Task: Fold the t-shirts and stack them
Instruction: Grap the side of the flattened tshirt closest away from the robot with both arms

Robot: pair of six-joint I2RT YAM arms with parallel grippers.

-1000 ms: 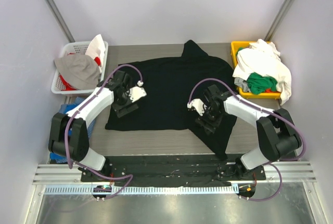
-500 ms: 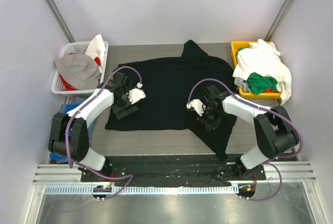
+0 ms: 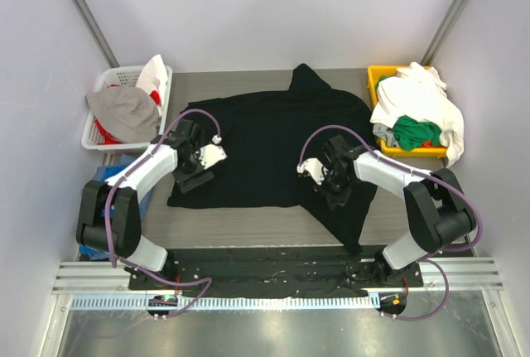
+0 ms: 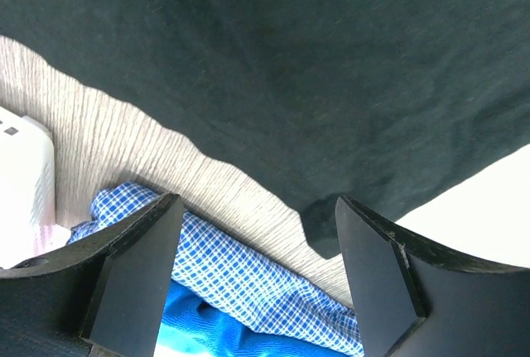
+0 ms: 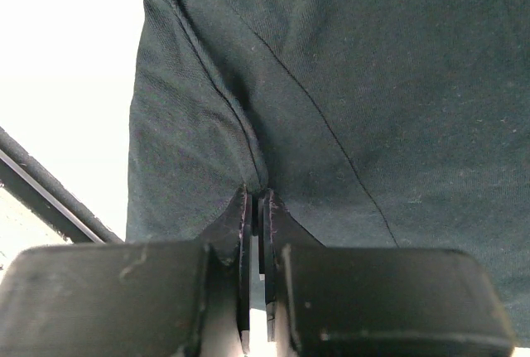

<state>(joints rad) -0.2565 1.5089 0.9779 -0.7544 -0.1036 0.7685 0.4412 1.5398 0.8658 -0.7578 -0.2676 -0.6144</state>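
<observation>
Grey bench (image 3: 236,223) shows bare strips at near and far edges around the spread black t-shirt (image 3: 273,137), left claw (image 4: 257,208) released above its left hem, right claw (image 5: 255,198) clenched on its right-side fold.

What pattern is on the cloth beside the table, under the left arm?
The cloth is blue-and-white checked; the left wrist view shows it best.

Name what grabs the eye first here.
A large black t-shirt sprawls across the middle of the table. The right arm has its jaws shut on a pinched ridge of it; the left arm holds its jaws open over its left edge. At far right, a yellow bin overflows with white and green shirts.
</observation>
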